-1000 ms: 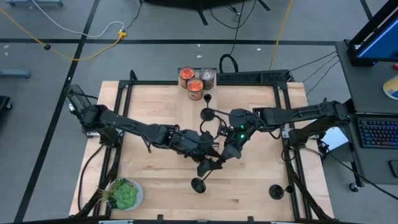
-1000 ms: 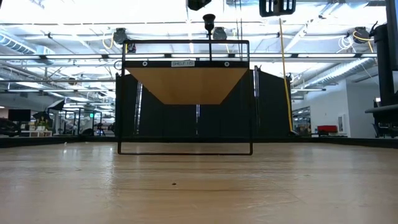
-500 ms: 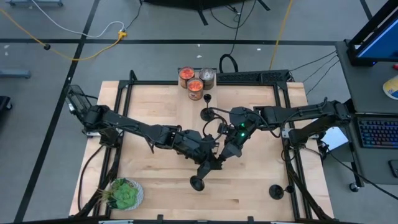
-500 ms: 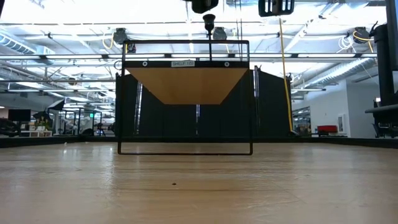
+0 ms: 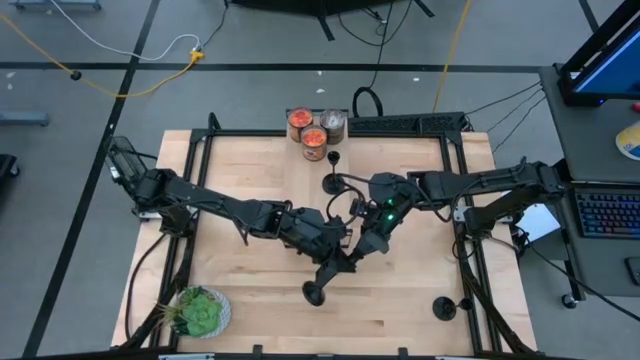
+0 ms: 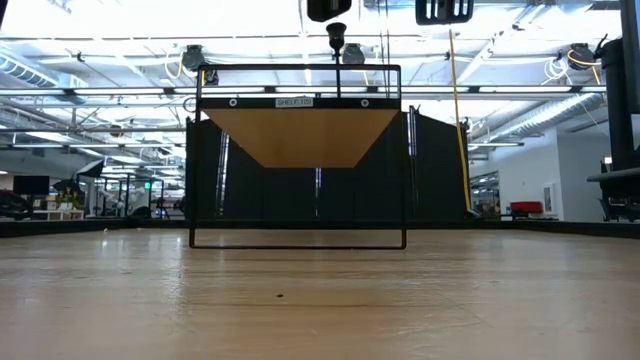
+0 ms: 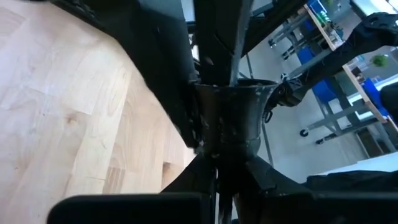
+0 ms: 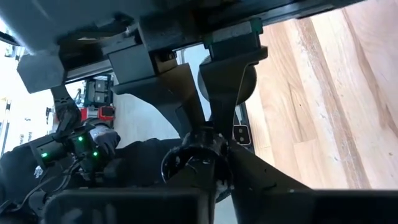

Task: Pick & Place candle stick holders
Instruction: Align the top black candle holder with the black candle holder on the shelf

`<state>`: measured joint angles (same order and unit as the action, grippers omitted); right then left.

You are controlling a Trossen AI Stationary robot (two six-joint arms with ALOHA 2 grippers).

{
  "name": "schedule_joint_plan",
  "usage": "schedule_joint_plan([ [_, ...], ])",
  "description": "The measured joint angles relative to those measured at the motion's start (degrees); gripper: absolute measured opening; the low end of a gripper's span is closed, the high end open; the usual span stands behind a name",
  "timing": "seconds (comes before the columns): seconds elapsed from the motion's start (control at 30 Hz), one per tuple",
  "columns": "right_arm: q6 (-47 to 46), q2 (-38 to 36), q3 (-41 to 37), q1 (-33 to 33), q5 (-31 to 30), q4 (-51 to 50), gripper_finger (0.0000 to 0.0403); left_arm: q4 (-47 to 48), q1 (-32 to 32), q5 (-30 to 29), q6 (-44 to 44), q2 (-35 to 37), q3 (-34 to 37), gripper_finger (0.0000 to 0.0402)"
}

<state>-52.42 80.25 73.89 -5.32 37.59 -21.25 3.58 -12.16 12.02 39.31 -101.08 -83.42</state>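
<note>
**A:** Black holder [image 5: 316,293]: where is it?

**B:** Off the table [image 5: 240,170] and tilted. Its cup end is pinched where your left claw [image 5: 335,262] and right claw [image 5: 357,250] meet tip to tip. The base hangs just beside the left claw.

**A:** Are both holding?

**B:** Both look closed narrow on the holder's top, so I'd call it a hand-over.

**A:** How do I do it well?

**B:** Release one claw only, once the other grips squarely. Open it slowly and back it straight off. The base is probably the heavy end and may swing, so stay low. A second holder [image 5: 333,183] stands just beyond the right claw, towards the jars [image 5: 314,135]. A third holder [image 5: 441,308] sits well apart on that claw's outer side.
</note>
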Motion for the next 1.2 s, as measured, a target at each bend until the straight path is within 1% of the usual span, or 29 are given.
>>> schedule_joint_plan([
  [0.53,-0.85,-0.41,-0.02,0.00,-0.08,-0.15,0.0087,1.12,-0.36,-1.69,-0.61,0.20,-0.17,0.0026],
  [0.7,-1.46,-2.75,-0.13,0.51,0.73,-1.68,0.0106,5.04,-1.25,-1.97,-0.21,0.35,-0.28,0.0026],
  [0.77,-1.57,-3.72,-0.14,0.94,1.83,-1.97,0.0108,6.70,-1.43,-2.51,0.26,0.37,-0.28,0.0026],
  [0.9,-1.49,-6.18,-0.11,1.40,1.38,-4.19,0.0108,8.37,-1.66,-3.41,0.89,0.55,-0.20,0.0026],
  [1.0,0.25,-7.86,-0.13,1.42,-0.53,-6.88,0.0103,9.16,-1.98,-5.73,0.80,1.39,-0.20,0.0026],
  [1.07,2.71,-9.39,-0.11,1.42,-2.04,-8.24,0.0098,11.02,-2.37,-8.71,-0.07,2.81,-0.11,0.0026],
  [1.13,6.29,-11.02,-0.11,1.42,-4.01,-10.00,0.0093,10.63,-2.58,-13.59,-1.39,4.74,-0.15,0.0026],
  [1.2,9.77,-12.47,-0.12,1.42,-6.73,-11.25,0.0089,12.60,-3.02,-20.00,-3.09,6.99,-0.15,0.0026],
])
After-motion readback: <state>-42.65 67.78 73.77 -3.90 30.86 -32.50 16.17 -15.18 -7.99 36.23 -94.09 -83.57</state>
